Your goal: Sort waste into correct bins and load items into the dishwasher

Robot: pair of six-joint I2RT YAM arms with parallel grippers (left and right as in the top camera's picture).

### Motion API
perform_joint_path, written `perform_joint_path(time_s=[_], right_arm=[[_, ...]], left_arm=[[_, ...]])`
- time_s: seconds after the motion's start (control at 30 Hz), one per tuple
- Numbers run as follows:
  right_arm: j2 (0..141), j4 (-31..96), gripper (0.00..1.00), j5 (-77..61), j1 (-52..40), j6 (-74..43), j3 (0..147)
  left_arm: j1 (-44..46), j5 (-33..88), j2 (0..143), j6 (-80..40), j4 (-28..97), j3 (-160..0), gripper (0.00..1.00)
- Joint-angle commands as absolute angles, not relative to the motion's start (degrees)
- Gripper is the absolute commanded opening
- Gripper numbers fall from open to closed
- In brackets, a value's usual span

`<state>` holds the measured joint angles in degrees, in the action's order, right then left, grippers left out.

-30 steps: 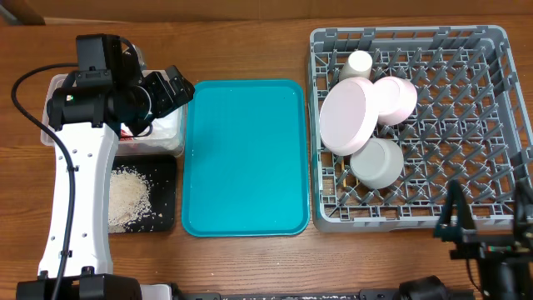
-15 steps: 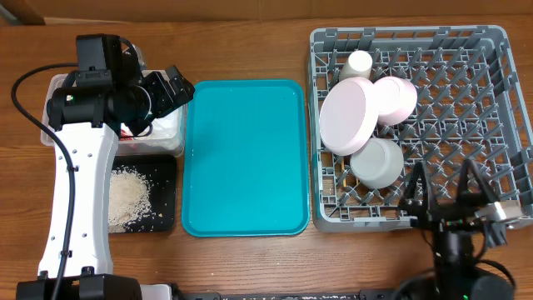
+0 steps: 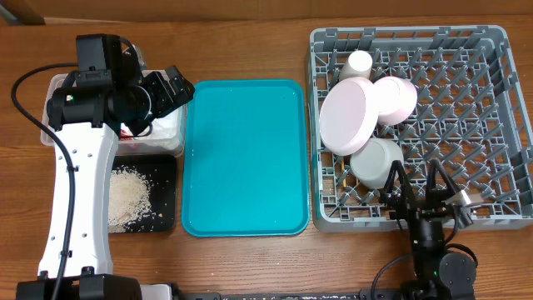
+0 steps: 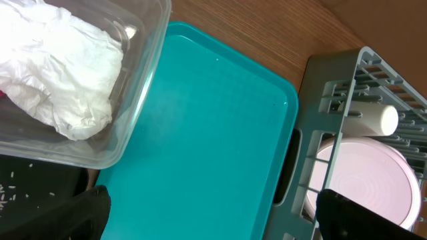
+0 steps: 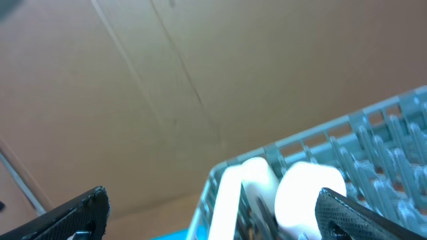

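The grey dish rack (image 3: 491,108) holds the pale pink plate (image 3: 348,117), the pink bowl (image 3: 398,98), the grey-white bowl (image 3: 376,162) and the white cup (image 3: 358,64). The clear tub (image 3: 57,87) holds the crumpled napkin (image 4: 60,73), with a red scrap (image 3: 125,130) beside it. The black tray (image 3: 165,192) holds the rice (image 3: 129,196). My left gripper (image 3: 171,87) is open and empty at the tub's right edge. My right gripper (image 3: 423,187) is open and empty at the rack's front edge. The chopsticks are not in view.
The teal serving tray (image 3: 241,158) lies bare between the bins and the rack, and also shows in the left wrist view (image 4: 200,133). The right wrist view shows the rack's corner (image 5: 220,180) and blurred white dishes.
My right arm has swung left along the rack's front edge, from the far right corner to just below the grey-white bowl. The left arm has not moved.
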<state>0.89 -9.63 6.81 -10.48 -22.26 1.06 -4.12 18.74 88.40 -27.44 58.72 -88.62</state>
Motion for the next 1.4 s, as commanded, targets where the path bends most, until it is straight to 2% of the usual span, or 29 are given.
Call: perform_joint_path(time_s=[0.0,0.2,0.4,0.8,1.37], right_arm=[[0.16,-6.13,1.0,6.74,-10.11,-22.7,0.45],[0.16,3.73,1.0,6.74,-10.11,-21.82,0.45],[0.16,4.8,1.0,-1.63,-10.11,-4.6,0.45],[0.16,4.8,1.0,-1.48,-10.09,0.82,0.45],[0.16,4.8,1.0,-1.41,-10.09,0.89,0.45]], left_arm=[[-4.1,19.29,88.01,-27.0,58.65,-89.97,1.0],[-4.1,19.29,88.03,-27.0,58.65,-89.95,1.0],[-4.1,19.29,88.01,-27.0,58.67,-89.97,1.0],[-4.1,19.29,88.03,-27.0,58.65,-89.95,1.0],[-4.1,19.29,88.03,-27.0,58.67,-89.97,1.0]])
